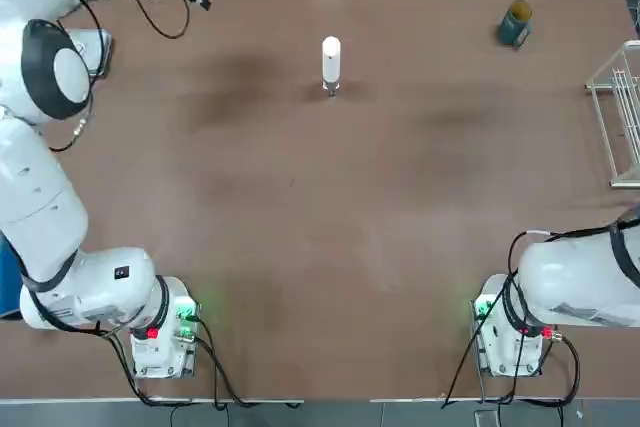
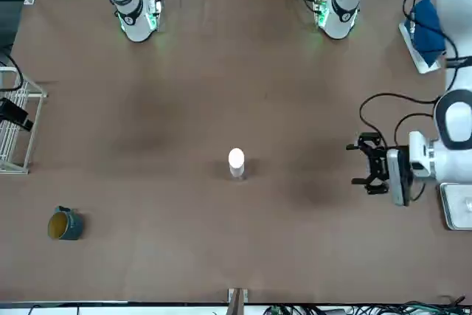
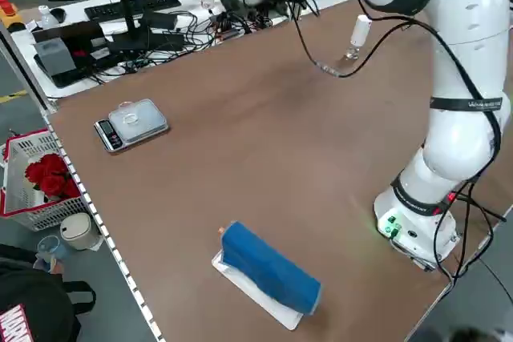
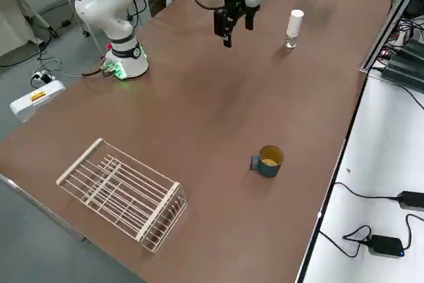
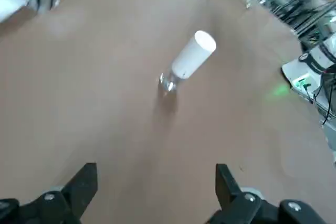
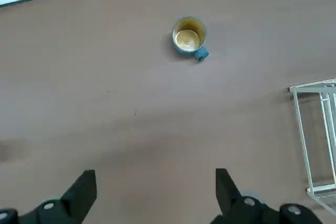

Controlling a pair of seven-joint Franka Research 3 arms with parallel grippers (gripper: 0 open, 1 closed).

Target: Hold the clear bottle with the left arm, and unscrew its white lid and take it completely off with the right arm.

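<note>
1. Near the far edge of the brown bench (image 1: 320,247), roughly midway across it, the clear bottle (image 1: 331,87) stands upright and alone.
2. Only a short glassy, colourless stub of the bottle shows at the base — it looks slim and see-through, with a silvery glint where it meets the bench surface.
3. Its white lid (image 1: 331,59) is on: a tall opaque white cylinder with a rounded end, a little wider than the bottle and covering most of its height.
4. From the front camera the lid's rounded end shows as a bright white disc with the glass just visible beneath it.
5. Left end effector (image 2: 366,163) hangs over the bench on the robot's left side, well apart from the bottle, turned level so it points across the bench toward it; its fingers (image 5: 84,184) are spread wide and grip nothing.
6. Through the left wrist camera the bottle appears tilted in the picture, lid and glass base both plain to see, between and beyond the two dark fingers.
7. Right end effector (image 4: 233,26) hangs above the bench — pointing down, fingers released and empty, apart from the bottle.
8. Toward the right far corner sits a teal mug (image 1: 515,24) with a yellowish inside, and a white wire rack (image 1: 622,112) lies at the right edge.
</note>
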